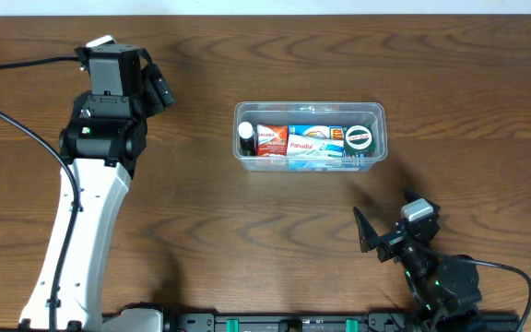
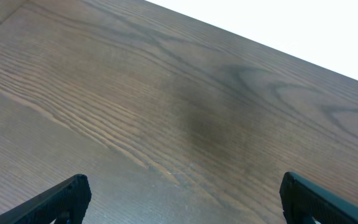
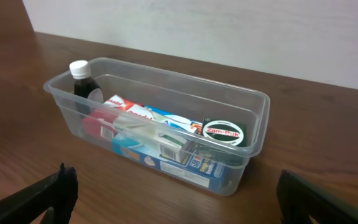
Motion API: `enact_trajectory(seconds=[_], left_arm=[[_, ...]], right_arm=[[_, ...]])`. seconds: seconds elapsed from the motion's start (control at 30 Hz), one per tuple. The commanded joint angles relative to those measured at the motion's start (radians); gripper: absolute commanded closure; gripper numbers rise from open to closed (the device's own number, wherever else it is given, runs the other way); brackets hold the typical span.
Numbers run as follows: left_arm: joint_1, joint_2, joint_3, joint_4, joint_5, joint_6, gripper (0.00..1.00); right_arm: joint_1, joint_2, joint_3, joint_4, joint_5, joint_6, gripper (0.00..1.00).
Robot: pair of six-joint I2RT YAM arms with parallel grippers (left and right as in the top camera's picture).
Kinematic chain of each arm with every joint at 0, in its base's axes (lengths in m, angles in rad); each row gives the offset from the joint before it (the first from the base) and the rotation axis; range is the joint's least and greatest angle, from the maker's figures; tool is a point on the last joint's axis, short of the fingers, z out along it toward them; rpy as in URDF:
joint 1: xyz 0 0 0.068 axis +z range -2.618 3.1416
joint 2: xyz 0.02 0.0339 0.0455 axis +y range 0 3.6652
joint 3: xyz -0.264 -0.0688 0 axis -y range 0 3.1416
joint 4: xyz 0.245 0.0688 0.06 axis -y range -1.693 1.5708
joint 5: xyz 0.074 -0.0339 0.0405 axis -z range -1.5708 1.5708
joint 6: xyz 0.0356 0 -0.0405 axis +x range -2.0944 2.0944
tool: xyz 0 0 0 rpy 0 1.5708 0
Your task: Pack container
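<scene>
The container (image 1: 308, 105) is a clear plastic tub at the table's middle. Inside it stand a small dark bottle with a white cap (image 1: 245, 136), a red and white Panadol box (image 1: 270, 140), a blue and white box (image 1: 307, 148) and a round green tin (image 1: 359, 138). My right gripper (image 1: 387, 217) is open near the front edge, apart from the tub. In the right wrist view the container (image 3: 255, 134) lies just beyond the right gripper (image 3: 176, 183), which holds nothing. My left gripper (image 1: 159, 88) is open at the far left, and in its wrist view the left gripper (image 2: 182, 190) hangs over bare wood.
The brown wooden table (image 1: 247, 240) spreads around the tub. The white left arm (image 1: 90, 212) reaches from the front left up to the back left. A black cable (image 1: 17, 120) runs beside it. A pale wall (image 3: 229, 31) stands behind the table.
</scene>
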Motion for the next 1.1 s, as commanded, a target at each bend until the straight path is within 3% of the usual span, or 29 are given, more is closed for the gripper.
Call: enact_trajectory(seconds=[0.0,0.83,1.07], left_arm=[[0.004,0.003,0.018,0.0,-0.013,0.008,0.02],[0.005,0.004,0.018,0.0,-0.013,0.008,0.02],[0.005,0.003,0.018,0.0,-0.013,0.008,0.02]], right_arm=[[0.003,0.004,-0.007,0.003,0.01,-0.027,0.01],[0.003,0.004,-0.007,-0.002,0.01,-0.025,0.01],[-0.109,-0.026,-0.007,-0.002,0.01,-0.025,0.01]])
